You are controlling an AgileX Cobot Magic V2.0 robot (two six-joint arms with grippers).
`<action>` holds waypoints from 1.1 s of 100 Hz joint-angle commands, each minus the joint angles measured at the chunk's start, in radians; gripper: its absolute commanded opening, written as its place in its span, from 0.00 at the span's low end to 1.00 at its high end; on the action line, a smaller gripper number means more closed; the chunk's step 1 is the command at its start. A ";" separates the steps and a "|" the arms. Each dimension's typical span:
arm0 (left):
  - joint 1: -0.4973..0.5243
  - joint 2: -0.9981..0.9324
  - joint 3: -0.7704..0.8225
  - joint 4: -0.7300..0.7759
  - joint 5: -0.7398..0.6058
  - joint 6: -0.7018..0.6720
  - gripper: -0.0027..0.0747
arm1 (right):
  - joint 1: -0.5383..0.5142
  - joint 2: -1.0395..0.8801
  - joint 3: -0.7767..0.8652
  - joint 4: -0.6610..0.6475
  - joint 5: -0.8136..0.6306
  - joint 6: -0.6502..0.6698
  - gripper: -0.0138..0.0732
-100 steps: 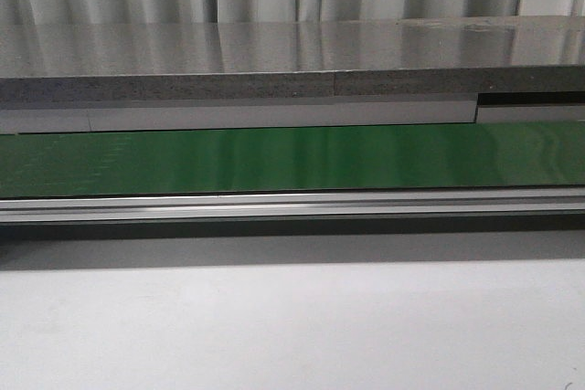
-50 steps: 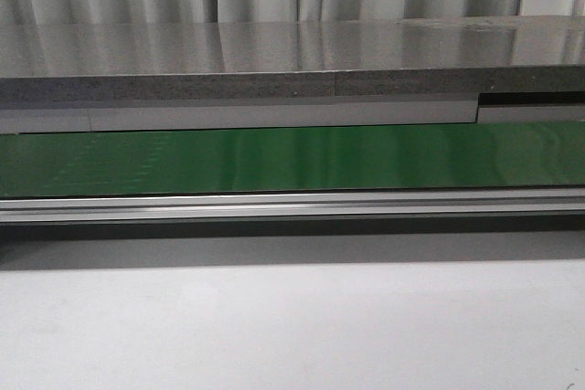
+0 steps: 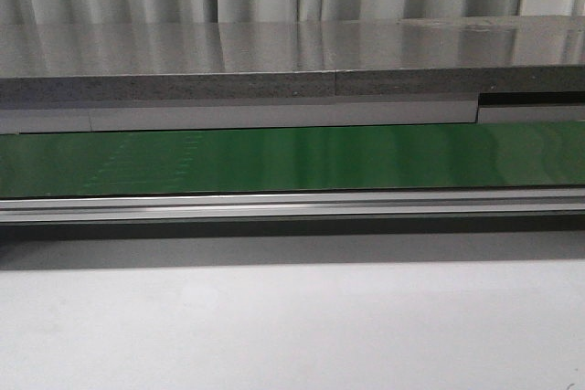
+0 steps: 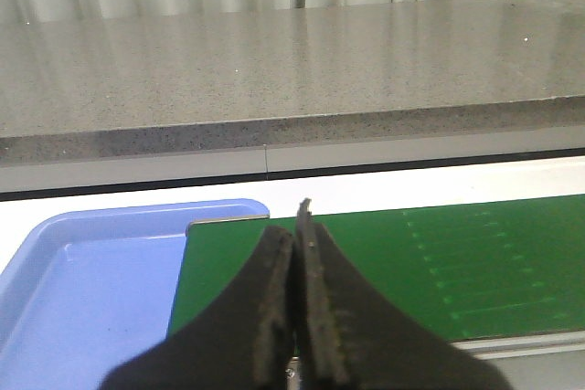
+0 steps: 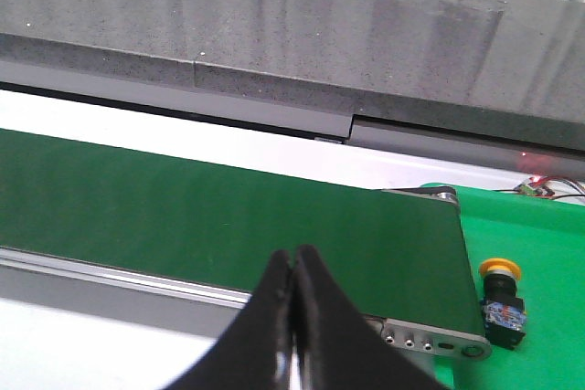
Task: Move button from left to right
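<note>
The button (image 5: pixel 501 294), a yellow-orange cap on a black body, shows only in the right wrist view. It stands on a bright green surface (image 5: pixel 548 244) just past the right end of the dark green conveyor belt (image 5: pixel 228 216). My right gripper (image 5: pixel 292 255) is shut and empty, above the belt's near rail and well to the left of the button. My left gripper (image 4: pixel 294 230) is shut and empty over the belt's left end (image 4: pixel 384 262). Neither gripper shows in the front view.
A blue tray (image 4: pixel 91 299) sits at the belt's left end. A grey stone counter (image 3: pixel 274 61) runs behind the belt (image 3: pixel 292 160). An aluminium rail (image 3: pixel 292 205) edges the belt's near side, with white table (image 3: pixel 292 326) in front. Thin wires (image 5: pixel 548 191) lie behind the button.
Faint dotted marks on the green belt have shifted to the right in the front view. My right gripper has closed.
</note>
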 commanded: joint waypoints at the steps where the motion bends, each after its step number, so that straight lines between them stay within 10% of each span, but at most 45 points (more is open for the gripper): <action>1: -0.008 0.004 -0.028 -0.007 -0.080 0.001 0.01 | 0.000 0.006 -0.026 0.013 -0.066 -0.001 0.08; 52: -0.008 0.004 -0.028 -0.007 -0.080 0.001 0.01 | 0.006 0.005 -0.024 0.013 -0.078 0.016 0.08; 110: -0.008 0.004 -0.028 -0.007 -0.080 0.001 0.01 | 0.090 -0.300 0.332 -0.285 -0.353 0.428 0.08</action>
